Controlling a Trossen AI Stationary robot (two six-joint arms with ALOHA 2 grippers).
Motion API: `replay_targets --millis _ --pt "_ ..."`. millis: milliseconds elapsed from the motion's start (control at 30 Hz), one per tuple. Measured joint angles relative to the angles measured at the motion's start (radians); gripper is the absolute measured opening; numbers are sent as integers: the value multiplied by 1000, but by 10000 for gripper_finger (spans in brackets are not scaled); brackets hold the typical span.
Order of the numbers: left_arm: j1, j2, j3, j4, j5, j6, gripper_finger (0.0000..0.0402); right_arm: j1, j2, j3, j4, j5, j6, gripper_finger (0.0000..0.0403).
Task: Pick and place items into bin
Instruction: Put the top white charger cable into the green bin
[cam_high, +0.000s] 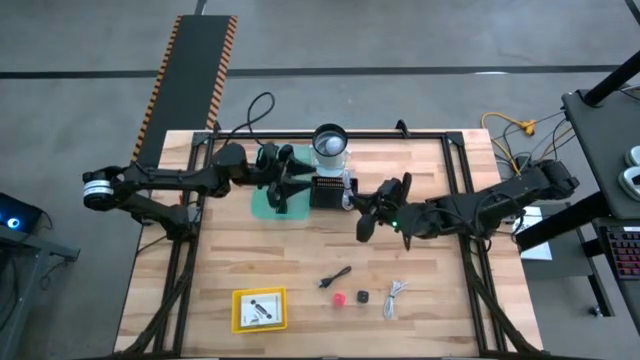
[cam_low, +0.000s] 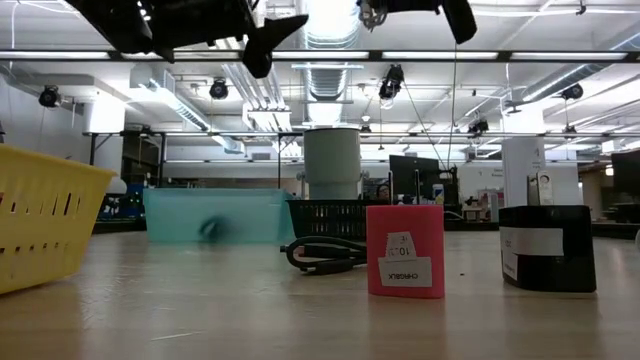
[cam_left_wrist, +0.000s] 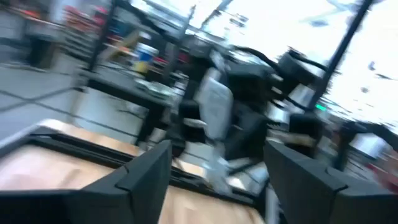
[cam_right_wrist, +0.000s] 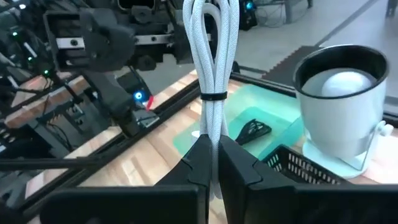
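- High view shows the wooden surface (cam_high: 420, 240) carrying it all, and the landmark is the green bin (cam_high: 268, 203), sitting at its far side.
- The left hand (cam_high: 282, 183) hangs right over the green bin, fingers spread apart with nothing between them — my read is it's just let an item go, and there's a dark coil (cam_right_wrist: 252, 129) lying inside the bin.
- The right hand (cam_high: 372, 212) hovers just beside the bin, pinched tight on a bundled white cable (cam_right_wrist: 211, 59), held up by its lower end so the loops stand clear, probably ready to pass to the left hand.
- The yellow basket (cam_high: 259, 309) sits well apart from the bin at the near edge.
- Still waiting, well apart from the bin: a black cable (cam_high: 336, 277), a pale cable (cam_high: 396, 295), the red cube (cam_high: 340, 298), the black cube (cam_high: 363, 297).
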Motion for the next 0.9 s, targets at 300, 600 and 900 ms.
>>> replay_targets --millis 300,600,900 --pt "-4 121 97 0 1 -3 265 -61 72 0 205 -54 -96 9" --pt "-9 173 156 0 65 -3 265 -66 83 0 204 -52 -96 9" --pt "-9 244 204 1 65 -7 242 -92 83 0 230 -62 -100 9"
